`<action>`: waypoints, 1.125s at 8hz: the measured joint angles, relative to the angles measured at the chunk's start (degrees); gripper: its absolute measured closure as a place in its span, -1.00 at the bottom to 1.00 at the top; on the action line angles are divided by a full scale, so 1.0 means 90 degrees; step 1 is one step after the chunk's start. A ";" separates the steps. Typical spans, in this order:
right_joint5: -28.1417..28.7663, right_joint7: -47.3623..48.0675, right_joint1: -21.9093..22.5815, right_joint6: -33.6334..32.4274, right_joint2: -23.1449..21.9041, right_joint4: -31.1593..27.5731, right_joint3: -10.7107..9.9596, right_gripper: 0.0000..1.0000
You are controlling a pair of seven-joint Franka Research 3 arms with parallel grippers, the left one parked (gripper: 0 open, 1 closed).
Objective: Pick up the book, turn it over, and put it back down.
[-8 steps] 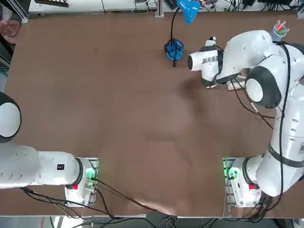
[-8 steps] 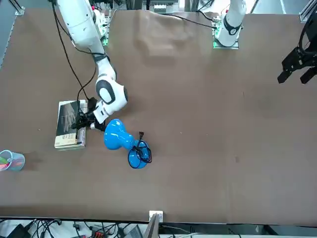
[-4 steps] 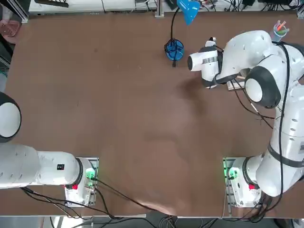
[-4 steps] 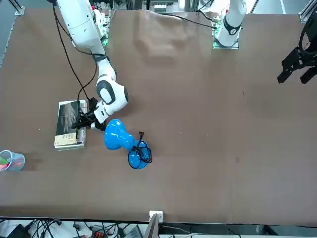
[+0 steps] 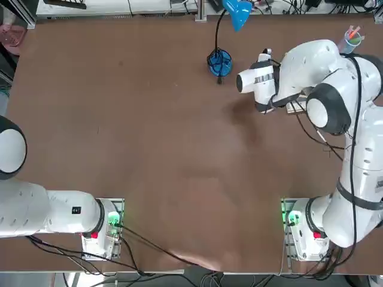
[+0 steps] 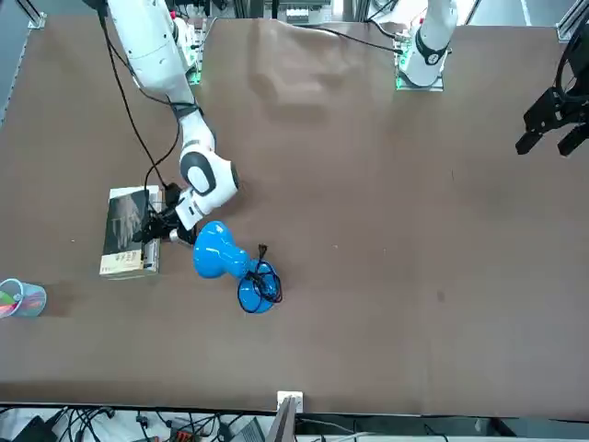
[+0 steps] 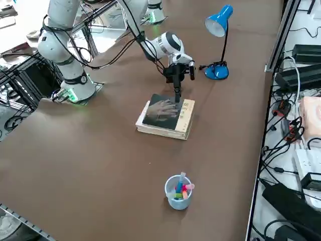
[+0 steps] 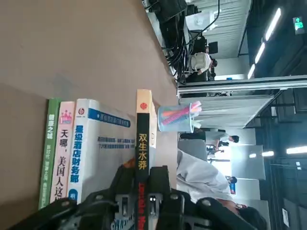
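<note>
Overhead, right hand (image 5: 286, 106) low near bench's far right corner, front view, thin dark book (image 6: 129, 224) topping a stack, side view, matte cover with pale hand picture, wrist view, fingers clamped on its spine.

top: overhead, looking down | front: across brown table (image 6: 368, 230), facing robot | side: raised, diagonal | wrist: close | shared: blue desk lamp (image 5: 230, 36)

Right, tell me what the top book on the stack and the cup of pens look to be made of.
Top book: paper with a smooth printed cover, probably a thin paperback, judging by its dark cover picture, slim printed spine and cream band. The right gripper is shut on its edge.
Cup: seemingly translucent bluish plastic, since the coloured pens show through the wall.
</note>
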 joint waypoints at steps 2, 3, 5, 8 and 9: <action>-0.0037 0.0029 0.0000 -0.0003 0.0063 0.0001 -0.0003 0.76; -0.0039 0.0034 0.0000 -0.0007 0.0065 0.0001 -0.0004 0.72; -0.0039 0.0035 0.0000 -0.0025 0.0066 0.0001 -0.0011 -0.03; -0.0056 0.0206 0.0009 -0.0098 0.0052 0.0010 -0.0011 -0.99; -0.0056 0.0345 0.0011 -0.0098 0.0049 0.0014 -0.0011 -0.99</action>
